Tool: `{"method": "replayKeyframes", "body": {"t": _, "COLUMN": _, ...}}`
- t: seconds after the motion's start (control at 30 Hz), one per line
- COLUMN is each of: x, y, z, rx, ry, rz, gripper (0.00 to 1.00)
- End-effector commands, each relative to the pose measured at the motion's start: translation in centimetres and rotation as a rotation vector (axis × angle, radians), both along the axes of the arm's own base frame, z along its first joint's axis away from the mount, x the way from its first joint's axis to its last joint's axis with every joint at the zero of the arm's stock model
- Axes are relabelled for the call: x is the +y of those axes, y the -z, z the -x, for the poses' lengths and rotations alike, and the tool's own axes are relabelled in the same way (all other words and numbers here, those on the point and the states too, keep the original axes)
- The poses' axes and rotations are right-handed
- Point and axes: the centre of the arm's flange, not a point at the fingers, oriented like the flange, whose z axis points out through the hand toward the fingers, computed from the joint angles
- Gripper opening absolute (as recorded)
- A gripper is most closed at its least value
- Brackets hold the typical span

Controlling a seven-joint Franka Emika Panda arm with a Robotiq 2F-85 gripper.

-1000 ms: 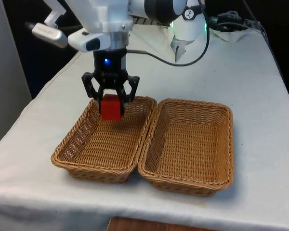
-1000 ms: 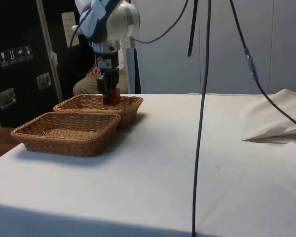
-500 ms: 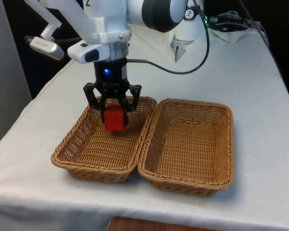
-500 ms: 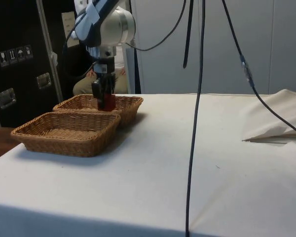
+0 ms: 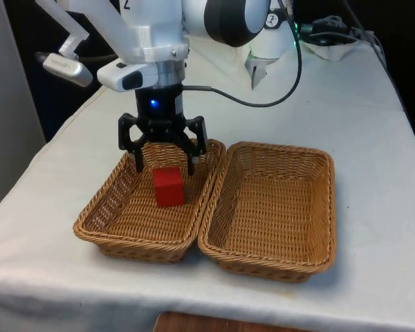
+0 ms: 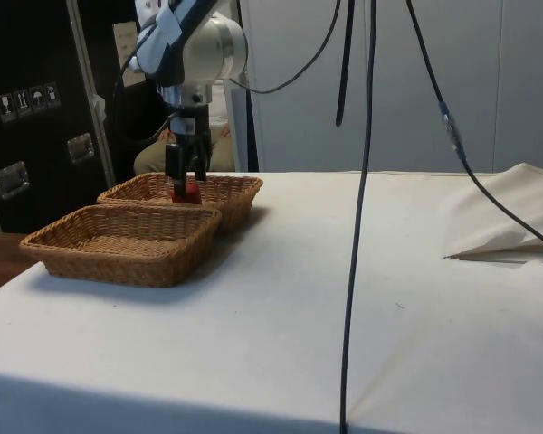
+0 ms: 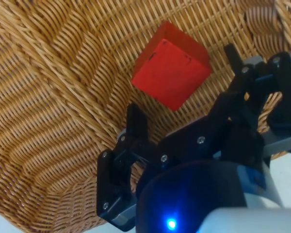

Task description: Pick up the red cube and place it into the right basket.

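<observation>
Smooth red cube (image 5: 169, 187) sits loose on the woven wicker floor of the rectangular basket (image 5: 117, 221), claw (image 5: 163, 164) spread wide open just above it, gripping nothing.

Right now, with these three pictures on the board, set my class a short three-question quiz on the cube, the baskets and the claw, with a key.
1. True or false: the claw is gripping the cube.
2. Which basket holds the cube? A) the one on the front view's left B) the one on the front view's right C) neither, it lies on the cloth
3. Fill in: the claw's fingers are ____ .

Key
1. False: the cube lies loose in the basket, below the claw.
2. A.
3. Open, spread apart above the cube.
</observation>
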Motion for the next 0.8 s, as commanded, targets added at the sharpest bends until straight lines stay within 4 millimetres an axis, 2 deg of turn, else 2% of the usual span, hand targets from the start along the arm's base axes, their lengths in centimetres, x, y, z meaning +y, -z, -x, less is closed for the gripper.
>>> {"method": "replayKeyframes", "body": {"t": 0.0, "x": 0.0, "y": 0.1, "z": -0.2, "rx": 0.002, "ry": -0.001, "rz": -0.007, "gripper": 1.0}}
{"method": "replayKeyframes", "body": {"t": 0.33, "x": 0.4, "y": -3.1, "z": 0.5, "rx": 0.001, "ry": -0.001, "rz": -0.013, "gripper": 1.0}}
{"method": "replayKeyframes", "body": {"t": 0.47, "x": 1.7, "y": -4.9, "z": 1.1, "rx": 0.002, "ry": -0.004, "rz": -0.019, "gripper": 1.0}}
{"method": "replayKeyframes", "body": {"t": 0.57, "x": 2.1, "y": -5.3, "z": 1.1, "rx": 0.001, "ry": -0.008, "rz": -0.026, "gripper": 1.0}}
{"method": "replayKeyframes", "body": {"t": 0.6, "x": 3.0, "y": -5.9, "z": 1.2, "rx": 0.001, "ry": -0.006, "rz": -0.019, "gripper": 1.0}}
{"method": "replayKeyframes", "body": {"t": 0.77, "x": 4.7, "y": -6.9, "z": 1.1, "rx": 0.001, "ry": -0.01, "rz": -0.017, "gripper": 1.0}}
